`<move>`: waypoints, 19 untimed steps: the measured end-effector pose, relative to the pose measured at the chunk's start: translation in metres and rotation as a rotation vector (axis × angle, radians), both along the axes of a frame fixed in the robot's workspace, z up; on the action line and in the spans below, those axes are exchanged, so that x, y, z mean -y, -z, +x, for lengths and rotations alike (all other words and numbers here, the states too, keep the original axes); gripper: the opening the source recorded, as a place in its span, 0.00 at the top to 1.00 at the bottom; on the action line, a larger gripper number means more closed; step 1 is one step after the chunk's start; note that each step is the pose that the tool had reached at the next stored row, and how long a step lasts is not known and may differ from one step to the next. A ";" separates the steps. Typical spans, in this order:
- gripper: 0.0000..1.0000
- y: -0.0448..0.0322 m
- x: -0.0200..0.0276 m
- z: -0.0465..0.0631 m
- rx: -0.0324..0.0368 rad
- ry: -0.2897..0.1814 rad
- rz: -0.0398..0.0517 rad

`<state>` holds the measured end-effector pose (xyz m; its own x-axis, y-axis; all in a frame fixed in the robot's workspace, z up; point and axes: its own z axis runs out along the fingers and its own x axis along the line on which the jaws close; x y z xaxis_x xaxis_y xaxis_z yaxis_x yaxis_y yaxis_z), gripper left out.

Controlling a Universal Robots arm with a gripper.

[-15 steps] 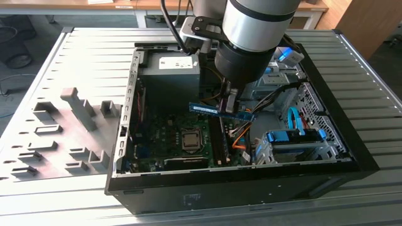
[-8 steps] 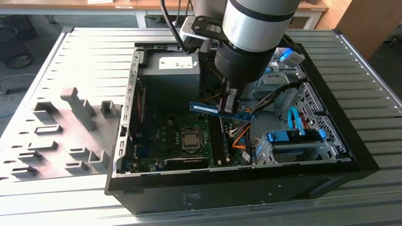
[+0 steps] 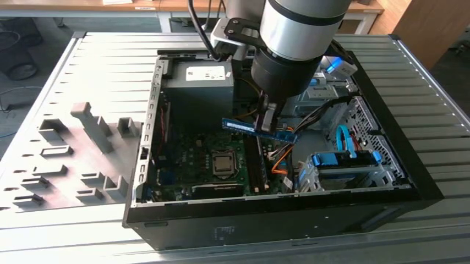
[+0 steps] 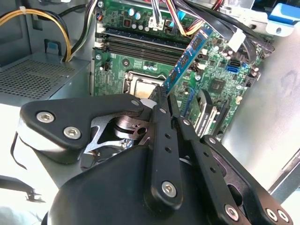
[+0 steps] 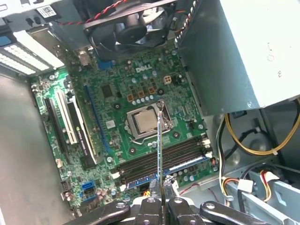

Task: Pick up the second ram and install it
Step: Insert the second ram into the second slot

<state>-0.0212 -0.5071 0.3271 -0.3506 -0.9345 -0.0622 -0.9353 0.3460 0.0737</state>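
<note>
My gripper [image 3: 266, 125] is shut on the second ram [image 3: 258, 130], a thin blue-green memory stick held on edge above the motherboard [image 3: 192, 159] inside the open computer case. In the second wrist view the black fingers [image 4: 165, 123] pinch the ram [image 4: 187, 58] near its middle, which sticks out over the board. The first wrist view has the ram [image 5: 159, 150] edge-on as a thin line, hanging over the long memory slots [image 5: 140, 165] beside the processor socket [image 5: 146, 121]. The stick is above the slots, not touching them.
A grey power supply [image 3: 198, 82] fills the case's far side. A drive cage with blue clips [image 3: 345, 165] and loose cables [image 3: 334, 113] sit at the exterior view's right. A fan [image 5: 131, 23] borders the board. A grey slotted holder [image 3: 81, 159] stands on the table outside the case.
</note>
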 end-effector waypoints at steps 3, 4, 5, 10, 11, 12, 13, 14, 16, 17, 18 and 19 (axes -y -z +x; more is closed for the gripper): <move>0.86 0.0000 0.0000 0.000 0.0000 0.011 0.0001; 0.86 0.0000 0.0000 0.000 0.0000 0.015 0.0000; 0.86 0.0000 0.0000 0.000 0.0000 0.019 0.0001; 0.86 0.0001 0.0000 0.000 0.0000 0.038 0.0000; 0.86 0.0001 0.0000 0.000 0.0000 0.041 0.0000; 0.86 0.0001 0.0000 0.000 0.0000 0.045 0.0000; 0.86 0.0001 0.0000 0.000 0.0000 0.049 0.0000; 0.86 0.0001 0.0000 0.000 0.0000 0.052 0.0001; 0.86 0.0001 0.0000 0.000 0.0001 0.060 0.0001; 0.86 0.0001 0.0000 0.000 0.0001 0.063 0.0001; 0.86 0.0001 0.0000 0.000 0.0000 0.067 0.0000; 0.86 0.0001 0.0000 0.000 0.0000 0.070 0.0000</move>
<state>-0.0212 -0.5071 0.3269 -0.4155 -0.9075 -0.0622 -0.9087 0.4110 0.0737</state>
